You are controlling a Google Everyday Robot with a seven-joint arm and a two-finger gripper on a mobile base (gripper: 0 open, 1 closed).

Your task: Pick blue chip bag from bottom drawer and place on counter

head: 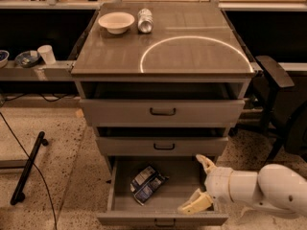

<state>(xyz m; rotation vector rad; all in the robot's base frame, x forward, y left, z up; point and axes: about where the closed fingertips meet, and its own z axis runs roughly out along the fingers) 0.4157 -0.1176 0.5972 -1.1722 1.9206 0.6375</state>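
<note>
Gripper: we see the gripper (199, 183) low at the right, over the right part of the open bottom drawer (163, 219), on a white arm (261, 188) that comes in from the right edge.
Jaws: spread wide w/ nothing between; upper finger (205, 163) near the drawer's back right corner, lower finger (195, 203) just above the front wall.
Bag: the blue chip bag (147, 184) lies flat on the drawer floor, left of centre, crumpled and turned at an angle, dark blue w/ white panels up. We put it clearly apart from the gripper, to the gripper's left.
Bottom drawer: pulled far out, inside fully in view; we see only the bag in it.
Upper drawers: top drawer (163, 112) and mid drawer (163, 146) each out a little, dark handle at centre of each front.
Counter: the counter (115, 56) is glossy grey-brown w/ a bright light ring (196, 51) on its right half.
On counter: white bowl (116, 21) at back left; silver can (145, 20) lying on its side just right of the bowl, not touching as far as we can tell.
Surroundings: speckled floor (72, 166); black rod (29, 166) lying on it at left; white cup (46, 54) on a low shelf (53, 70) left of the cabinet.
</note>
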